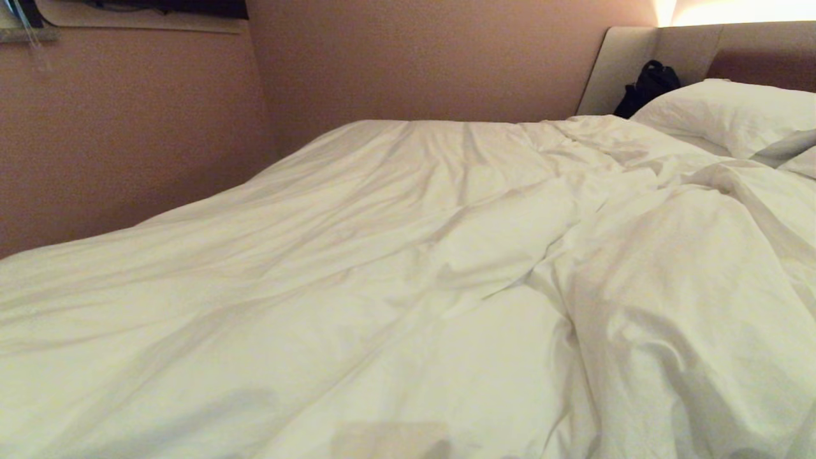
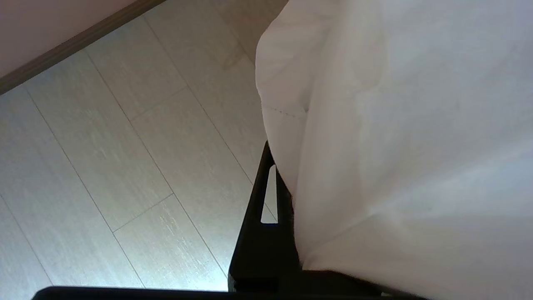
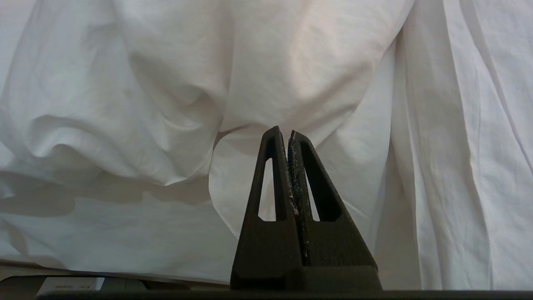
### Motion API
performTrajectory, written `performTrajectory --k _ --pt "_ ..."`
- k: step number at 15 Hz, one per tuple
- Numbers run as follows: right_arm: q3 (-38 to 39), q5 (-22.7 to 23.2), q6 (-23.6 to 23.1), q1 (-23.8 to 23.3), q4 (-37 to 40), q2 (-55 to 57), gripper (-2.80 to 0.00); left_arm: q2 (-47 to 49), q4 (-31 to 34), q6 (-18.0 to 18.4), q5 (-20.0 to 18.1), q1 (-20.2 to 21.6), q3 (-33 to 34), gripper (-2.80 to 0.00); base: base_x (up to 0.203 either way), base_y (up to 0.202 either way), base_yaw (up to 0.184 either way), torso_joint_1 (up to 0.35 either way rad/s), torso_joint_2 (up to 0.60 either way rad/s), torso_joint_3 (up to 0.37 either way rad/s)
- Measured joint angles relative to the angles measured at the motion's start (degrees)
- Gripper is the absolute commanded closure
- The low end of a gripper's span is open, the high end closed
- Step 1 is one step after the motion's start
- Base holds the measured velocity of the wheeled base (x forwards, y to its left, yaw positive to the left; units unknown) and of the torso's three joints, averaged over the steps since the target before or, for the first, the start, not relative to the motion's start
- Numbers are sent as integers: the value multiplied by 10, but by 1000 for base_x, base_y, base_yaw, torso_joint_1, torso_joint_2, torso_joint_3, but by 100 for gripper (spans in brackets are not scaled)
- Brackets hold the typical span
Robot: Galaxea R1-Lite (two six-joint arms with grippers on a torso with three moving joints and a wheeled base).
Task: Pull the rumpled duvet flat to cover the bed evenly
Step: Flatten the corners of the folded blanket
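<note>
The white duvet lies creased over the bed, smoother on the left and bunched into a thick fold on the right. The bed's padded headboard stands at the far right. Neither arm shows in the head view. In the left wrist view my left gripper is shut on an edge of the duvet, held out over the floor. One black finger shows; cloth hides the other. My right gripper is shut on nothing, pointing at hanging folds of the duvet.
A plump white pillow lies by the headboard, with a black bag behind it. A pinkish wall runs close along the bed's far side. Pale wood-plank floor and a brown skirting board lie beyond the left gripper.
</note>
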Motion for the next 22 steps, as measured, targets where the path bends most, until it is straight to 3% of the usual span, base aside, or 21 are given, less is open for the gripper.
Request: performTrajectory --k 7,8,15,19,22 --pt "0 0 0 0 0 0 0 11 -1 20 -16 11 24 0 0 0 0 0 0 0" --pt "0 0 0 0 0 0 0 10 -2 31 -20 12 32 -280 0 0 0 0 0 0" --pt "0 0 0 0 0 0 0 -37 3 46 -37 11 115 -280 0 0 0 0 0 0" --pt "0 0 0 0 0 0 0 -102 23 44 -85 10 172 -280 0 0 0 0 0 0" --pt "0 0 0 0 0 0 0 -156 85 43 -144 8 180 -280 0 0 0 0 0 0"
